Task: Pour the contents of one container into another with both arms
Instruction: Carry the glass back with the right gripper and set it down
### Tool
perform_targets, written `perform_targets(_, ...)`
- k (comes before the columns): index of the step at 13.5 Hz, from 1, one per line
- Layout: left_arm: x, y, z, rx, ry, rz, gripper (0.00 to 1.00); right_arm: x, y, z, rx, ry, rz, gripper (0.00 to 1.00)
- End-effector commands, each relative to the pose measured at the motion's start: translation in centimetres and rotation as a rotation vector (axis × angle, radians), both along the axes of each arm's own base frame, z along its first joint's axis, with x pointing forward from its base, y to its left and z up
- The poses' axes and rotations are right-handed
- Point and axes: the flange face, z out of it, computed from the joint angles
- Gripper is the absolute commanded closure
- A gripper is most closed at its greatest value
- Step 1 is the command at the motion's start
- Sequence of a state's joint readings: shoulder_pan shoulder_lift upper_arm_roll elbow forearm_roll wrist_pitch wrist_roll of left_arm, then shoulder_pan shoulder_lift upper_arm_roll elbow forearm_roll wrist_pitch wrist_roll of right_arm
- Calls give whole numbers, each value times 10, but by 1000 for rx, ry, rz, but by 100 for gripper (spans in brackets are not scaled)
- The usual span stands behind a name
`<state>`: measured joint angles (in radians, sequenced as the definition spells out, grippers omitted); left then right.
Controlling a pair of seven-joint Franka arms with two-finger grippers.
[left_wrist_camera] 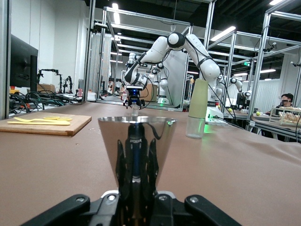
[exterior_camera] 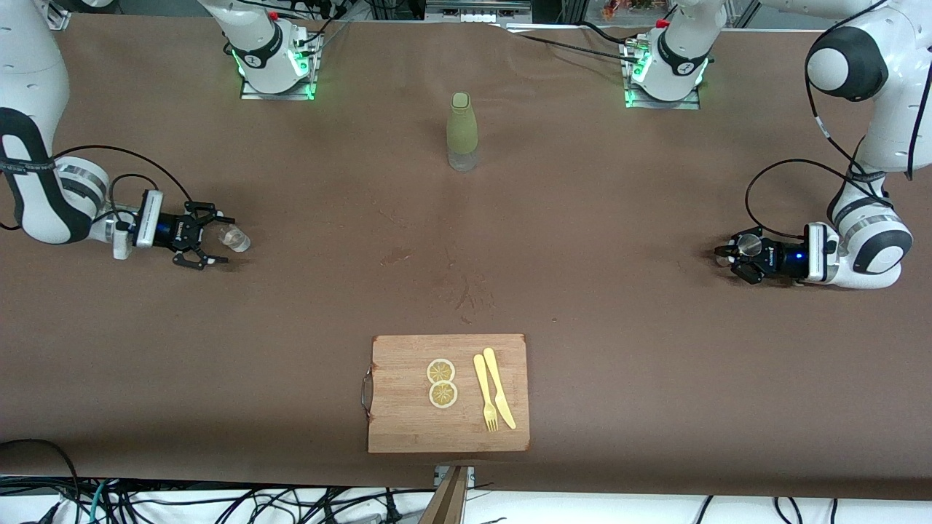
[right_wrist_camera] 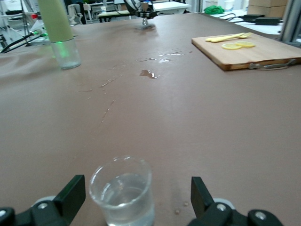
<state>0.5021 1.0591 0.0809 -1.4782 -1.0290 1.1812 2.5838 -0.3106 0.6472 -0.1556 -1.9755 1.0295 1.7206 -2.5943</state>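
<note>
The clear glass cup [exterior_camera: 237,239] stands on the table at the right arm's end, holding a little clear liquid. My right gripper [exterior_camera: 216,240] lies low at the cup, open. In the right wrist view the cup [right_wrist_camera: 123,193] stands untouched between the black fingers [right_wrist_camera: 70,192], closer to one of them. At the left arm's end, my left gripper [exterior_camera: 730,256] is shut on the shiny steel jigger [exterior_camera: 745,247], just above the table. The left wrist view shows the jigger's upper cone [left_wrist_camera: 136,136] rising upright from the shut gripper [left_wrist_camera: 136,188].
A tall olive-green bottle [exterior_camera: 461,131] stands mid-table, toward the bases. A wooden cutting board [exterior_camera: 400,407] with two lemon slices [exterior_camera: 441,383], a fork and a knife lies near the front edge. Wet spots [exterior_camera: 397,256] mark the brown table cover between bottle and board.
</note>
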Motion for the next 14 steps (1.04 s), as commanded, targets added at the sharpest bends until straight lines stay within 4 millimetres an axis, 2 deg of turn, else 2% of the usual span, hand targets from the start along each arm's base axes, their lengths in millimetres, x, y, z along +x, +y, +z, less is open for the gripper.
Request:
perform_targets(1,-2,5,-7,-21,-67,-30,100,3,-16,49,-60,89,-19,1)
perform_targets(4,-5,5,-14,-27,-79,-30,100,6,-26,106,-180,252,-70,1)
perform_targets(6,-6,4,-16,-28,-85,-34,100,7,-30,153,-270,370,-148,1)
perform_targets(8,-5,6,-19,-24,-84,-34,99,12,-19,194,-320,436,-218,1)
perform_targets(10,-6,5,-24,-26,-80,-35,91,17,0,229,-373,531,-298,1)
perform_targets(11,-7,6,-24,-24,-78,-36,77,18,12,247,-410,587,-348,1)
perform_targets(12,-7,6,-23,-24,-77,-37,57,20,25,264,-446,639,-400,1)
perform_targets(13,-7,7,-24,-20,-76,-35,46,21,41,280,-481,693,-458,1)
perform_targets(14,-8,10,-24,-15,-72,-32,20,21,53,294,-510,734,-510,1)
